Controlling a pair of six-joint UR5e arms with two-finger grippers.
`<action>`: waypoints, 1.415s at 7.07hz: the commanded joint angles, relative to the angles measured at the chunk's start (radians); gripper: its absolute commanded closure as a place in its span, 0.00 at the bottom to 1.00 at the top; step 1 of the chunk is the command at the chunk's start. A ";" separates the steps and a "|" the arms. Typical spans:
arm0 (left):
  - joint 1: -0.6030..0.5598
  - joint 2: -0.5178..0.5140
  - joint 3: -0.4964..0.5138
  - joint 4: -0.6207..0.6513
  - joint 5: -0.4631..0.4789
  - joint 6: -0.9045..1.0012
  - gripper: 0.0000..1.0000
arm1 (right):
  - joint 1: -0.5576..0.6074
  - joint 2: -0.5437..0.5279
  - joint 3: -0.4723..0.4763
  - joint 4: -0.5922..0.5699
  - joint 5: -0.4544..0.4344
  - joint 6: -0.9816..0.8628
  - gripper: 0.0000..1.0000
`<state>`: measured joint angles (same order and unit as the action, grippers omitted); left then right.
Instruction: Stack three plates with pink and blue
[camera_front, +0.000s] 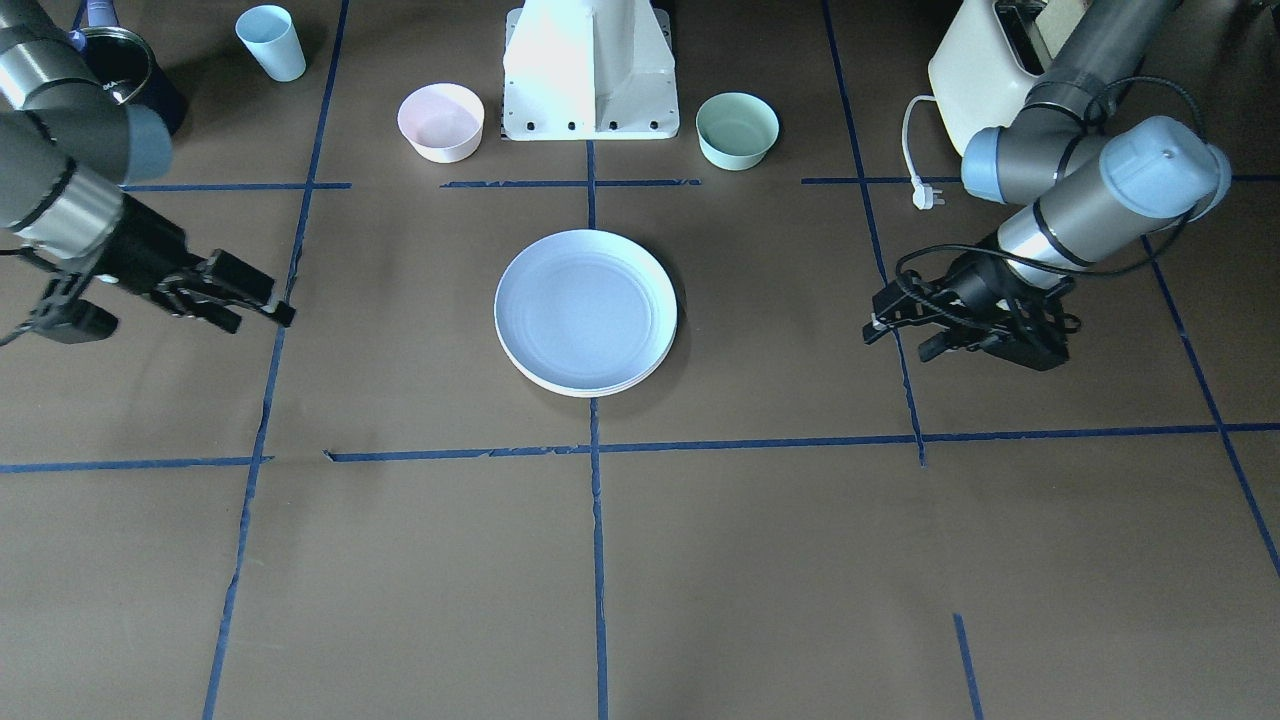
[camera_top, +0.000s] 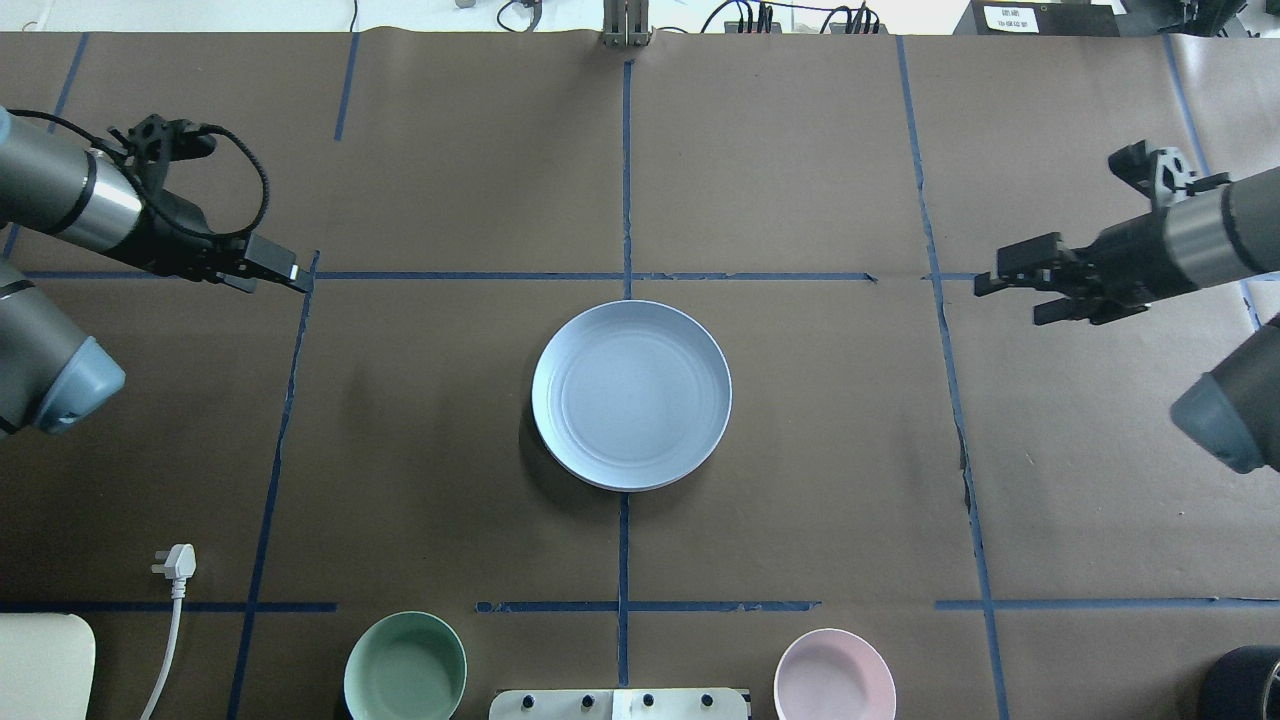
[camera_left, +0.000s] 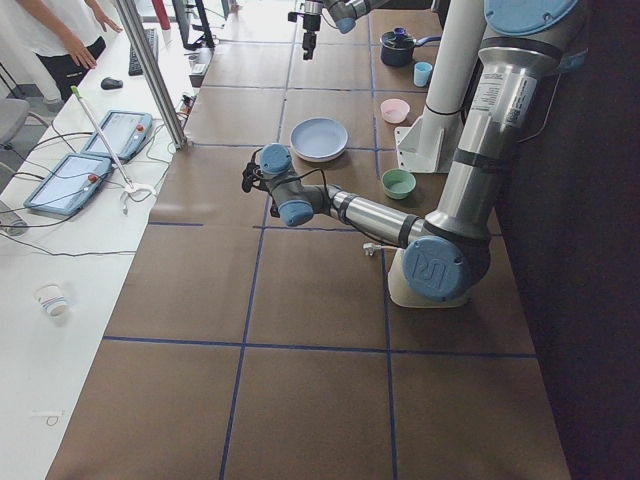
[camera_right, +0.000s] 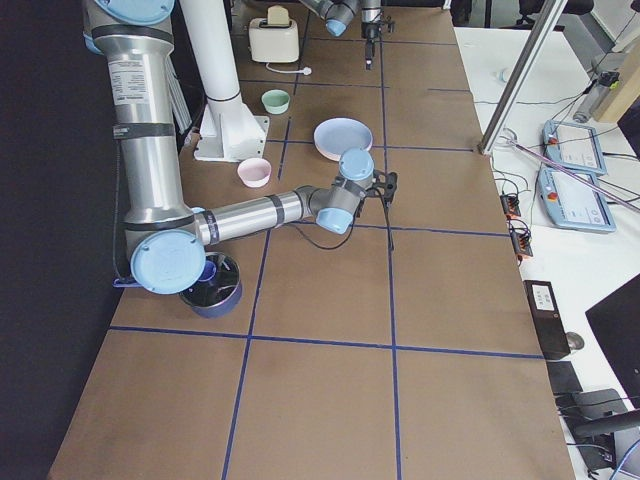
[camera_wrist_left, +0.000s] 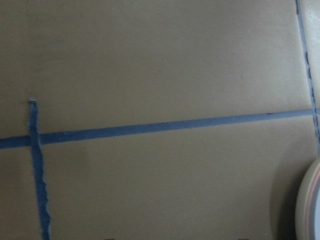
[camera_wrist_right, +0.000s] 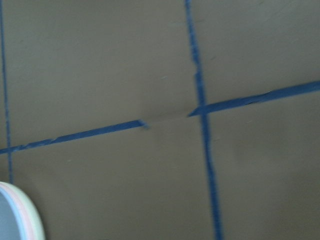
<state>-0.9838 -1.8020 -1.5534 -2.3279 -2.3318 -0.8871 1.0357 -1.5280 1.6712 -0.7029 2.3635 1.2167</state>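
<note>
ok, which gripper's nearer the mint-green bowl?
Left. The left gripper hovers on the same half of the table as the mint-green bowl, farther out. The right gripper is beyond the plate stack, on the opposite half.

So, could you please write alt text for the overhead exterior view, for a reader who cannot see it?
A pale blue plate tops a stack at the centre of the brown table. The left gripper and right gripper hang empty at either side, well clear of it; a mint-green bowl and a pink bowl sit near the robot's base.
</note>
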 joint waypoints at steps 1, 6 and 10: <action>-0.144 0.047 0.000 0.176 0.000 0.321 0.14 | 0.168 -0.107 -0.001 -0.209 0.014 -0.470 0.00; -0.501 0.059 -0.017 0.846 0.029 1.085 0.13 | 0.463 -0.113 0.001 -0.764 0.007 -1.249 0.00; -0.576 0.153 -0.182 1.065 -0.012 1.142 0.01 | 0.495 -0.103 0.013 -0.846 0.007 -1.284 0.00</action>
<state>-1.5407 -1.6899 -1.6530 -1.3261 -2.3316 0.2498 1.5256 -1.6346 1.6831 -1.5298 2.3715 -0.0642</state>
